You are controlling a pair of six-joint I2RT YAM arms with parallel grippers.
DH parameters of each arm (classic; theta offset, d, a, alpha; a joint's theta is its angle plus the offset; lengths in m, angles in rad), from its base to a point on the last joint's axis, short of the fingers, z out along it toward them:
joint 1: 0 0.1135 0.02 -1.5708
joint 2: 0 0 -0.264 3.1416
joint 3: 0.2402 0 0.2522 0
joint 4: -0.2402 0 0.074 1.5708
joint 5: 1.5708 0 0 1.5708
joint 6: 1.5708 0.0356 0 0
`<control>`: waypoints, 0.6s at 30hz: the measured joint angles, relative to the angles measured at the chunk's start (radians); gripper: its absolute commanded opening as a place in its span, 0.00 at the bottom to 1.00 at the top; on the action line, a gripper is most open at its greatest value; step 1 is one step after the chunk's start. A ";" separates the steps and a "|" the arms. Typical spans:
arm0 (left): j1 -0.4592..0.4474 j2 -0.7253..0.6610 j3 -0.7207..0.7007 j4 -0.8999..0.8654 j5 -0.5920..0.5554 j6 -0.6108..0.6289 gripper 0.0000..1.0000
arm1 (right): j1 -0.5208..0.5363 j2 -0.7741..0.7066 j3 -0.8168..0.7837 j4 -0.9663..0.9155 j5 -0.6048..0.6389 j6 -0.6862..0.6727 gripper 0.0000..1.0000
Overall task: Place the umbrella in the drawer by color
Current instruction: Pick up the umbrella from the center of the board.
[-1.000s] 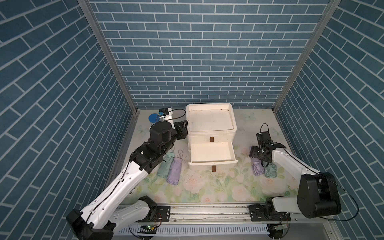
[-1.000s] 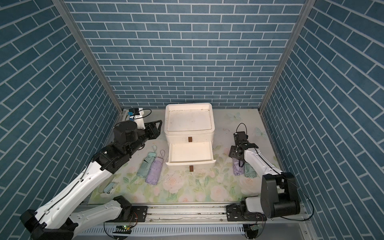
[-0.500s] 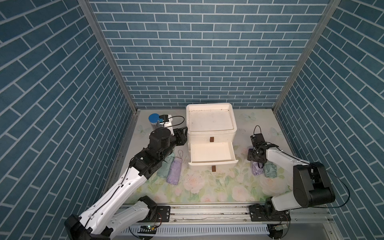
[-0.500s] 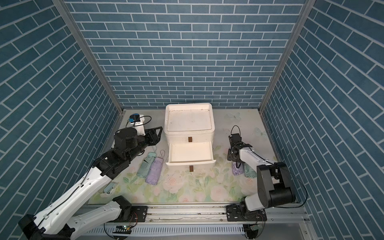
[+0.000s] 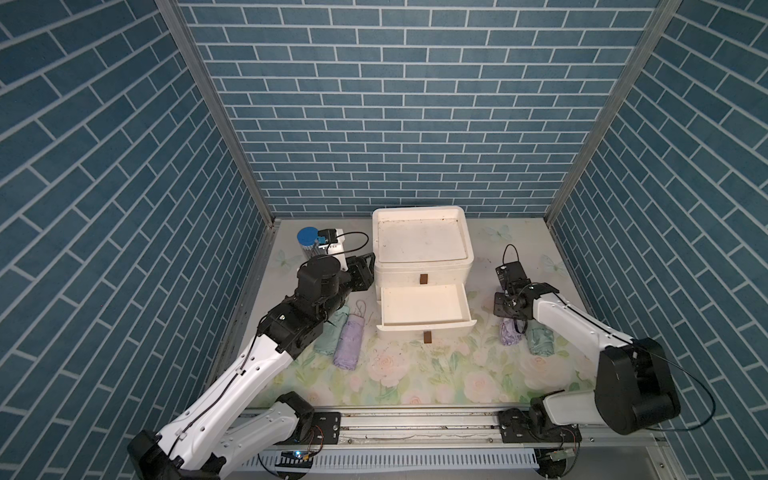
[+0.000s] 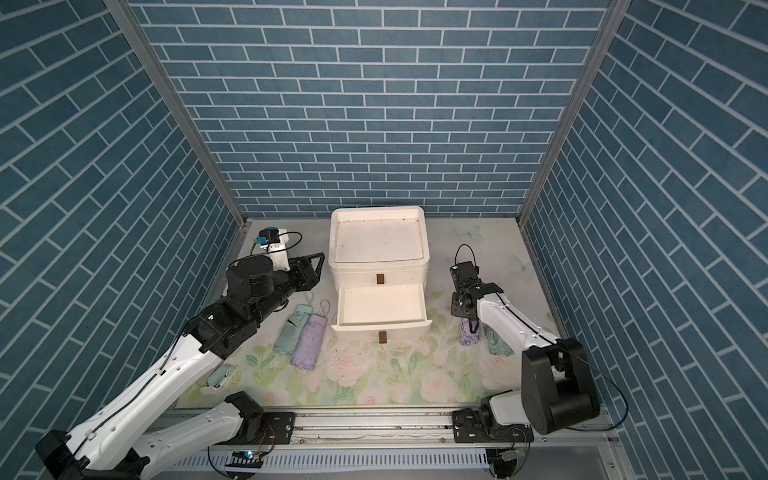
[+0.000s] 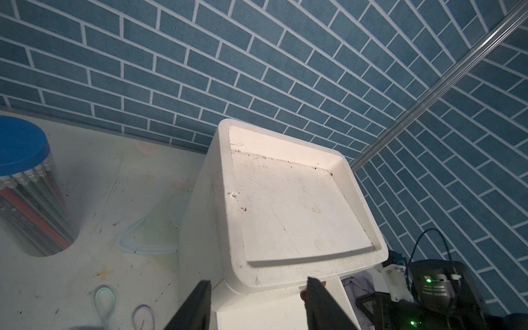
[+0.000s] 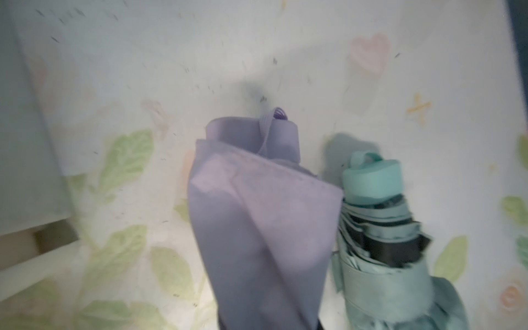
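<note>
A white two-drawer cabinet (image 5: 422, 249) stands at the back middle, and its lower drawer (image 5: 424, 307) is pulled out and bare inside. A purple umbrella (image 5: 510, 332) and a green umbrella (image 5: 540, 340) lie folded to the right of it. My right gripper (image 5: 512, 323) is down on the purple one, and in the right wrist view its fabric (image 8: 265, 223) fills the space between the jaws. Another purple umbrella (image 5: 349, 347) and a green one (image 5: 328, 336) lie to the cabinet's left. My left gripper (image 7: 257, 281) is open and holds nothing beside the cabinet's left front corner.
A clear jar of pens with a blue lid (image 5: 308, 239) stands at the back left. A small pale blue-green item (image 6: 218, 376) lies by the left arm near the front. The upper drawer is shut, with its brown handle (image 5: 428, 336) showing. Blue brick walls enclose three sides.
The right gripper has come down a little to the left onto the purple umbrella, and its jaws have closed. The left gripper has drifted slightly nearer to the front.
</note>
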 measured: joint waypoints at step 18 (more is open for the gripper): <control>-0.034 0.070 0.013 0.326 0.554 0.001 0.82 | 0.346 -0.295 0.150 0.649 -0.529 0.191 0.00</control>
